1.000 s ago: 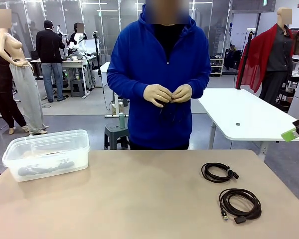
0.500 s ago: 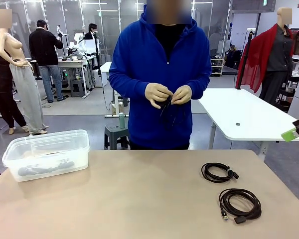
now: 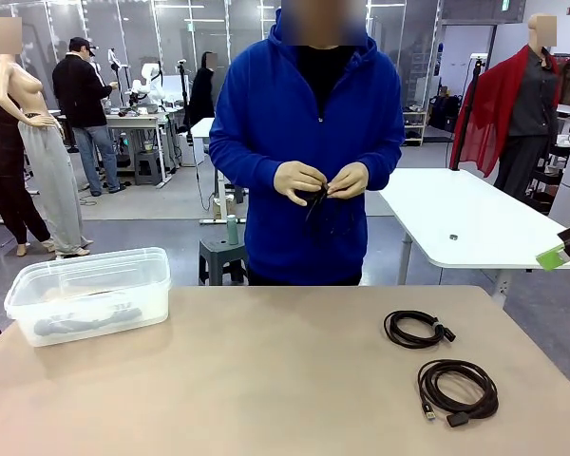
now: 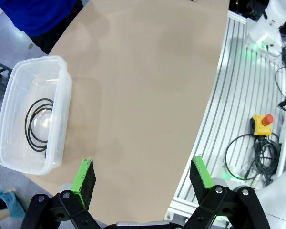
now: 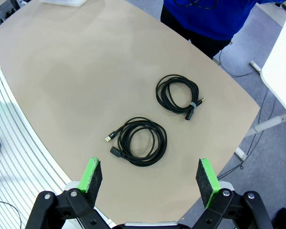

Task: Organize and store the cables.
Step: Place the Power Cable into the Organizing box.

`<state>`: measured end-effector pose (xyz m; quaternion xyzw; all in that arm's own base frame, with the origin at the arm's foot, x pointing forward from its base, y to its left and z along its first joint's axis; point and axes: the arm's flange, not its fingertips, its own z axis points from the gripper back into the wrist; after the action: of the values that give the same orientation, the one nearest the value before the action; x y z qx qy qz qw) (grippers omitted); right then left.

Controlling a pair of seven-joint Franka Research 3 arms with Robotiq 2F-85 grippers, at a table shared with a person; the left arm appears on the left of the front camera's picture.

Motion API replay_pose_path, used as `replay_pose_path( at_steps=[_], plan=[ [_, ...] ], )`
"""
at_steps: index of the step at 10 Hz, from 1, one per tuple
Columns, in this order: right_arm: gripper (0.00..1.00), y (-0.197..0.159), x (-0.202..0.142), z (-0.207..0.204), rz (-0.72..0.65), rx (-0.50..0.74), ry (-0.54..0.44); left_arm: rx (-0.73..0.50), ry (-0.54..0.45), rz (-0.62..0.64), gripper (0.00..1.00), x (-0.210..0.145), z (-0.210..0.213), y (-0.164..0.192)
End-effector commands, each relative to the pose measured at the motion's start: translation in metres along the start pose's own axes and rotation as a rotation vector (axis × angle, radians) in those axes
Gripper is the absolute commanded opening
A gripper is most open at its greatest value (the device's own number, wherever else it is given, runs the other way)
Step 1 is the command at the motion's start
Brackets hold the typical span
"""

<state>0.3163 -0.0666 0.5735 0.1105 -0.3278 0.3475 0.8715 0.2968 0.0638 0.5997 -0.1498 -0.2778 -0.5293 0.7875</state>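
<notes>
Two coiled black cables lie on the tan table at the right: a smaller one point(image 3: 417, 329) point(image 5: 177, 93) and a larger one point(image 3: 457, 388) point(image 5: 139, 140) nearer me. A person in a blue top stands at the far side, both bare hands point(image 3: 320, 180) working another black cable at chest height. One more coiled cable point(image 4: 38, 125) lies inside the clear plastic bin point(image 3: 87, 294) point(image 4: 9, 150) at the left. My left gripper point(image 4: 143, 180) hangs open high above the table near the bin. My right gripper point(image 5: 150, 179) is open, high above the two loose cables. A green pad of it shows at the right edge point(image 3: 552, 256).
A white table point(image 3: 465, 223) stands beyond the far right corner. Below the table's near edge runs a ribbed white base with a yellow emergency-stop button point(image 4: 262, 124) and loose wiring. The table's middle point(image 3: 266, 370) is bare.
The person's hands have shifted slightly while handling the cable. Both grippers and the cables on the table are unmoved.
</notes>
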Motion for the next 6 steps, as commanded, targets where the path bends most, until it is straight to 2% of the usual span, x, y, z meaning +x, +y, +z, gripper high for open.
replay_pose_path(
  at_steps=[1, 6],
  plan=[
    [1.0, -0.0006, -0.0014, 0.0002, 0.005, 0.003, -0.003, -0.001, 0.01, -0.008, 1.0, 0.0002, -0.001, 0.0002],
    [1.0, -0.0006, -0.0014, 0.0002, 0.005, 0.003, -0.003, -0.001, 0.01, -0.008, 1.0, 0.0002, -0.001, 0.0002]
  ],
)
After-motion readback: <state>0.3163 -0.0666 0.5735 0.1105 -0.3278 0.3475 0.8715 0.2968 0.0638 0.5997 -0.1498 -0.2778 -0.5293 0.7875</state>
